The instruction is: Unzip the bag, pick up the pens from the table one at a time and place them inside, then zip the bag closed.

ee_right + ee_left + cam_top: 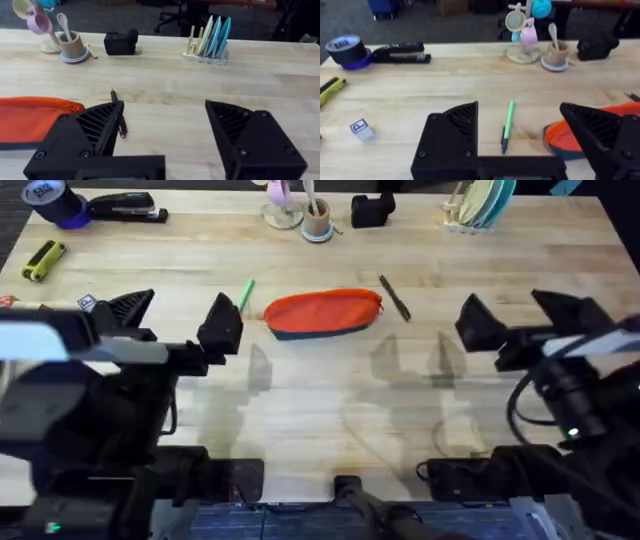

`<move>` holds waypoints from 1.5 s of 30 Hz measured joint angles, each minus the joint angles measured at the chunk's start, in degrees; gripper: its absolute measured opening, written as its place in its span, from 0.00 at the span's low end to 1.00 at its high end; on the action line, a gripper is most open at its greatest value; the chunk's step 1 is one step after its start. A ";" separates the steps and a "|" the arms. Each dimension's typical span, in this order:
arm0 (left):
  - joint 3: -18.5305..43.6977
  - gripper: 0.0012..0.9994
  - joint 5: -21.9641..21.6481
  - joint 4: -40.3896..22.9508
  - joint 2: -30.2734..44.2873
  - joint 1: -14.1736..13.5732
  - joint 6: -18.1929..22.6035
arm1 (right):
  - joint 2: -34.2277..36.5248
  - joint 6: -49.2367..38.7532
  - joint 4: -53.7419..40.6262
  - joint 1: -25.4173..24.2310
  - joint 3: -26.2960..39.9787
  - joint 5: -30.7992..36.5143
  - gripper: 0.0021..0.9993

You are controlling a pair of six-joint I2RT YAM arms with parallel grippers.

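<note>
Behind left jaws, green pen (pixel 245 292) half hidden — bag (pixel 323 312) zipped

bag (pixel 323 313) zipped, betw. pens (pixel 245 293)

A: Where does the bag (pixel 323 313) lie?

B: On the desk (pixel 330 410), between the two grippers and a little beyond their fingertips, zipper shut.

A: And the pens?

B: The green pen (pixel 245 293) lies just beyond the left gripper (pixel 176 312), whose fingers are spread. The black pen (pixel 395 297) lies between the bag and the right gripper (pixel 516 309), also spread wide.
</note>
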 joint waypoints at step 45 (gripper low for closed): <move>43.12 0.99 19.23 -37.09 53.10 -0.07 32.03 | 48.62 -1.50 -25.66 0.00 44.04 -7.30 1.00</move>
